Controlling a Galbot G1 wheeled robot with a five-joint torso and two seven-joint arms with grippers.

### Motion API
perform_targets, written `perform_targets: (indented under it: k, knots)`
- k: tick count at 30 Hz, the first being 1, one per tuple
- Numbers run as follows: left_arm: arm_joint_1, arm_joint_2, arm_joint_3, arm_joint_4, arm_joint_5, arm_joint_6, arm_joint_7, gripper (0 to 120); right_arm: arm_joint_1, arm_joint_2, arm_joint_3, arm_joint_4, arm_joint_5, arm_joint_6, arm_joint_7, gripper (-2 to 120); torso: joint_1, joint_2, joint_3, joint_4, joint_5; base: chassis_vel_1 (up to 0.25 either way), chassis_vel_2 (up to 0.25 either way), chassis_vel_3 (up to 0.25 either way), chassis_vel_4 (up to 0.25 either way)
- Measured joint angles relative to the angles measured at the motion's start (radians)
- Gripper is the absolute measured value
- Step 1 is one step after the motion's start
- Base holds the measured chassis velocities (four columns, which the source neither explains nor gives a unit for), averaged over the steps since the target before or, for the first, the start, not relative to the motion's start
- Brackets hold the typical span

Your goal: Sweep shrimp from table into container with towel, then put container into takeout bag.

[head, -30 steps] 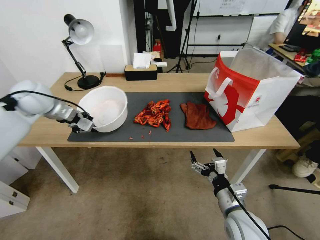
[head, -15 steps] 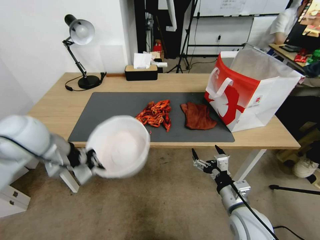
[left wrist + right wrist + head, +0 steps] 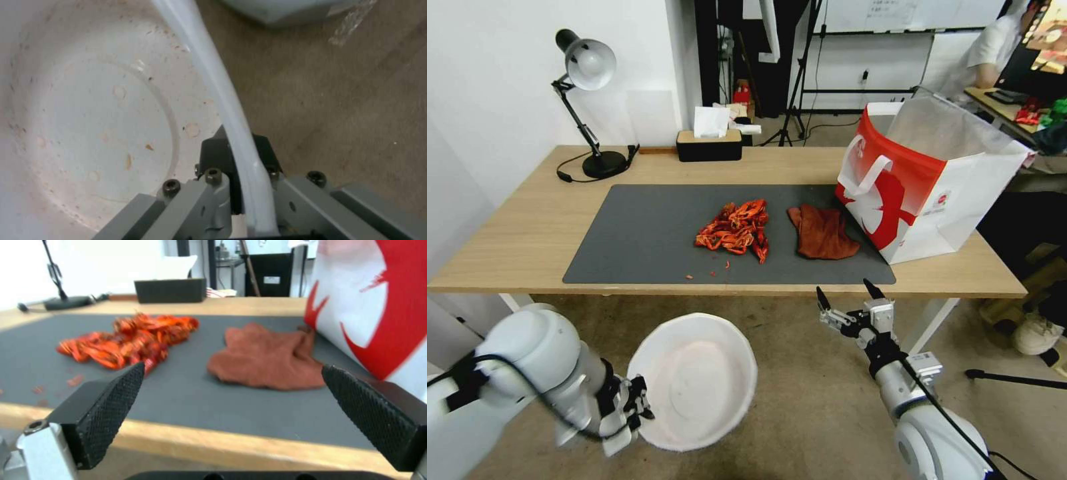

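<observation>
On the counter (image 3: pixel 527 227) lay a grey mat (image 3: pixel 640 227), and at its right end stood the bag (image 3: pixel 934 180), boxy, open-mouthed and upright. Below the counter's front edge, over the floor, the left hand (image 3: pixel 627 410) held the bowl (image 3: pixel 694 383) pinched by its rim, one finger inside the wall and one outside, as the left wrist view showed; the bowl was empty but for stains. It looked light and stiff yet thin-walled, so a rim pinch would likely serve while empty, though a fuller load might flex that edge. The towel (image 3: pixel 824 232) lay crumpled on the mat just beside the bag, soft and limp, probably best gathered at a raised fold. Left of it, near but apart, sat the shrimp (image 3: pixel 735 229), loose, leggy and likely to scatter. The right hand (image 3: pixel 848 299) hung before the counter's edge, spread wide and empty.
</observation>
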Motion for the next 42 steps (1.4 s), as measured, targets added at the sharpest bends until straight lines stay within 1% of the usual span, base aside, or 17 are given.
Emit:
perform_targets:
  k: [1, 2, 4, 5, 7, 12, 14, 15, 19, 20, 21, 24, 25, 28, 31, 37, 42]
  knots:
    - [-0.019, -0.029, 0.009, 0.049, 0.027, -0.006, -0.015, 0, 0.013, -0.017, -0.005, 0.009, 0.039, -0.018, 0.008, 100, 0.000, 0.000, 0.000, 0.0003, 0.0004, 0.000, 0.000, 0.000, 0.000]
    - [-0.019, -0.029, 0.009, 0.049, 0.027, -0.006, -0.015, 0, 0.013, -0.017, -0.005, 0.009, 0.039, -0.018, 0.008, 100, 0.000, 0.000, 0.000, 0.0003, 0.0004, 0.000, 0.000, 0.000, 0.000]
    - [-0.051, -0.088, 0.024, 0.138, 0.076, -0.016, -0.040, 0, 0.057, -0.058, -0.009, 0.020, 0.113, -0.051, 0.026, 100, 0.000, 0.000, 0.000, 0.0001, 0.0002, 0.000, 0.000, 0.000, 0.000]
    - [-0.051, -0.088, 0.024, 0.138, 0.076, -0.016, -0.040, 0, 0.057, -0.058, -0.009, 0.020, 0.113, -0.051, 0.026, 100, 0.000, 0.000, 0.000, 0.0001, 0.0002, 0.000, 0.000, 0.000, 0.000]
    - [-0.064, -0.126, 0.037, 0.187, 0.106, -0.020, -0.070, 0, 0.112, -0.089, -0.005, 0.012, 0.160, -0.074, 0.036, 100, 0.000, 0.000, 0.000, 0.0004, 0.0004, 0.000, 0.000, 0.000, 0.000]
    - [-0.081, -0.177, 0.043, 0.208, 0.122, -0.016, -0.106, 0, 0.212, -0.133, -0.014, -0.028, 0.225, -0.113, 0.070, 100, 0.000, 0.000, 0.000, 0.0003, 0.0006, 0.000, 0.000, 0.000, 0.000]
    - [-0.108, -0.200, 0.053, 0.208, 0.147, -0.011, -0.109, 0, 0.293, -0.164, -0.045, -0.068, 0.242, -0.139, 0.096, 100, 0.000, 0.000, 0.000, 0.0001, 0.0003, 0.000, 0.000, 0.000, 0.000]
    - [-0.108, -0.200, 0.053, 0.208, 0.147, -0.011, -0.109, 0, 0.293, -0.164, -0.045, -0.068, 0.242, -0.139, 0.096, 100, 0.000, 0.000, 0.000, 0.0001, 0.0003, 0.000, 0.000, 0.000, 0.000]
    - [-0.146, -0.202, 0.075, 0.218, 0.157, -0.005, -0.109, 0, 0.455, -0.205, -0.132, -0.162, 0.256, -0.185, 0.152, 100, 0.000, 0.000, 0.000, 0.0001, 0.0005, 0.000, 0.000, 0.000, 0.000]
    - [-0.153, -0.201, 0.079, 0.222, 0.158, -0.002, -0.109, 0, 0.528, -0.217, -0.181, -0.206, 0.266, -0.203, 0.197, 100, 0.000, 0.000, 0.000, 0.0006, 0.0004, 0.000, 0.000, 0.000, 0.000]
    - [-0.153, -0.201, 0.079, 0.222, 0.158, -0.002, -0.109, 0, 0.528, -0.217, -0.181, -0.206, 0.266, -0.203, 0.197, 100, 0.000, 0.000, 0.000, 0.0006, 0.0004, 0.000, 0.000, 0.000, 0.000]
    - [-0.155, -0.200, 0.080, 0.231, 0.157, 0.002, -0.110, 0, 0.694, -0.226, -0.302, -0.322, 0.292, -0.268, 0.345, 100, 0.000, 0.000, 0.000, 0.0007, 0.0003, 0.000, 0.000, 0.000, 0.000]
    - [-0.155, -0.200, 0.080, 0.231, 0.157, 0.002, -0.110, 0, 0.694, -0.226, -0.302, -0.322, 0.292, -0.268, 0.345, 100, 0.000, 0.000, 0.000, 0.0007, 0.0003, 0.000, 0.000, 0.000, 0.000]
    - [-0.150, -0.197, 0.080, 0.234, 0.157, 0.002, -0.115, 0, 0.839, -0.212, -0.412, -0.415, 0.365, -0.383, 0.525, 100, 0.000, 0.000, 0.000, 0.0005, 0.0001, 0.000, 0.000, 0.000, 0.000]
    - [-0.150, -0.193, 0.078, 0.235, 0.157, 0.001, -0.116, 0, 0.929, -0.191, -0.475, -0.483, 0.397, -0.434, 0.598, 100, 0.000, 0.000, 0.000, 0.0005, 0.0000, 0.000, 0.000, 0.000, 0.000]
    - [-0.150, -0.186, 0.076, 0.237, 0.157, 0.000, -0.115, 0, 1.008, -0.146, -0.524, -0.574, 0.423, -0.503, 0.707, 100, 0.000, 0.000, 0.000, 0.0005, 0.0000, 0.000, 0.000, 0.000, 0.000]
    - [-0.138, -0.185, 0.074, 0.236, 0.156, -0.002, -0.115, 0, 0.992, -0.129, -0.525, -0.585, 0.450, -0.535, 0.754, 100, 0.000, 0.000, 0.000, 0.0003, 0.0001, 0.000, 0.000, 0.000, 0.000]
